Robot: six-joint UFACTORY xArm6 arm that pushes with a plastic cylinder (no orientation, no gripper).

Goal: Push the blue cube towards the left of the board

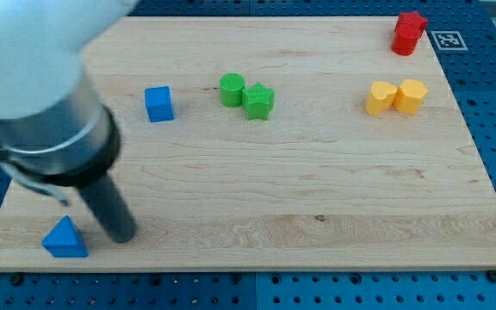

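Note:
The blue cube [158, 103] sits on the wooden board [317, 181] in the upper left part of the view. My rod comes down from the view's top left, and my tip [122, 234] rests on the board near the bottom left. The tip is well below the blue cube and slightly to its left. A blue triangular block [65, 238] lies just left of the tip, close to it.
A green cylinder [232, 89] and a green star-shaped block [258, 102] touch each other right of the blue cube. Two yellow blocks [396, 96] sit side by side at the right. A red block [409, 33] stands at the top right corner.

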